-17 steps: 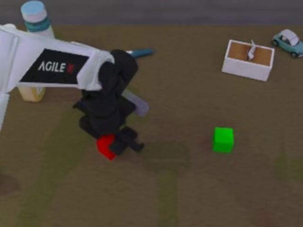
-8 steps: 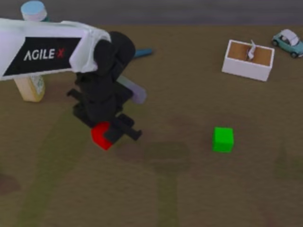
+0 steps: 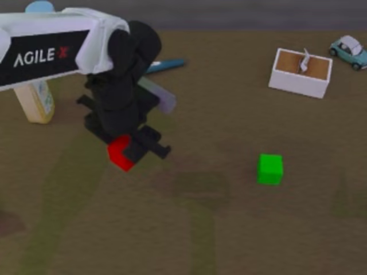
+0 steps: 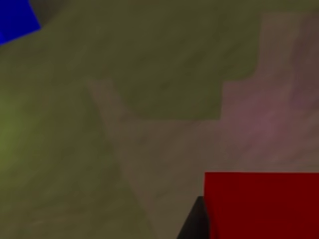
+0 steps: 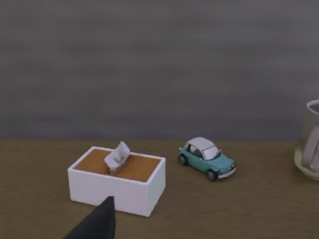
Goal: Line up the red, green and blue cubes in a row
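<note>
My left gripper (image 3: 129,152) is shut on the red cube (image 3: 118,153) and holds it above the table, left of centre. In the left wrist view the red cube (image 4: 264,206) fills the lower corner with one dark finger (image 4: 195,224) against its side. The blue cube (image 4: 15,17) shows only at a corner of that view; in the top view it is hidden. The green cube (image 3: 270,169) rests on the table at right of centre, apart from both grippers. Of my right gripper only one dark fingertip (image 5: 99,221) shows, at the bottom edge of its view, just below the white box.
A white box with a brown inside (image 3: 300,72) and a teal toy car (image 3: 348,50) stand at the back right. A yellow bottle (image 3: 34,100) stands at the back left. A lilac object (image 3: 160,97) lies partly under the left arm. A mug (image 5: 311,139) is beside the car.
My left gripper has carried the red cube a little to the left and toward the back of the table. The green cube has stayed put.
</note>
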You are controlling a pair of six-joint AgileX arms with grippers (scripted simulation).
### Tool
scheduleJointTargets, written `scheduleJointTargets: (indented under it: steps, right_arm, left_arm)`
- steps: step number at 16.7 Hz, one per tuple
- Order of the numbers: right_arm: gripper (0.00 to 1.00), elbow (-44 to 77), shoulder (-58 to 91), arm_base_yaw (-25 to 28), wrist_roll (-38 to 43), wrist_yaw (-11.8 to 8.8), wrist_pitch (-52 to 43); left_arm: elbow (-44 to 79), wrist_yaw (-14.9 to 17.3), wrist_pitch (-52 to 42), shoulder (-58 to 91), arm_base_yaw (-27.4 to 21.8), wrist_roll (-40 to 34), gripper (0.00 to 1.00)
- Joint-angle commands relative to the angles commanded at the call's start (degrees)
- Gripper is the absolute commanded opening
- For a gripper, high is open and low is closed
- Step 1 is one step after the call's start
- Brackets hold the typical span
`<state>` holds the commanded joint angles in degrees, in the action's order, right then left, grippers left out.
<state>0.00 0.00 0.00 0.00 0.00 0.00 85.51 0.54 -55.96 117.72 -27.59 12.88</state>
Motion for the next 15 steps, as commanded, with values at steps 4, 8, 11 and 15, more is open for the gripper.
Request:
scheduleJointTargets:
  steps: [4, 8, 11, 15]
  right_arm:
    - [1.0, 0.0, 0.0, 0.0, 0.0, 0.0, 0.0]
    - [1.0, 0.0, 0.0, 0.0, 0.0, 0.0, 0.0]
    - [1.0, 0.0, 0.0, 0.0, 0.0, 0.0, 0.0]
    - [1.0, 0.0, 0.0, 0.0, 0.0, 0.0, 0.0]
  left_arm:
    - [-1.13, -0.29, -0.26, -1.15, -1.72, -6.32, 0.0]
    - [-4.62, -0.84, -0.61, -4.26, -4.94, -20.39, 0.0]
    - [-7.92, -1.28, -1.02, -6.96, -7.94, -33.65, 0.0]
    - [-11.58, -1.85, -0.96, -10.8, -11.45, -48.0, 0.0]
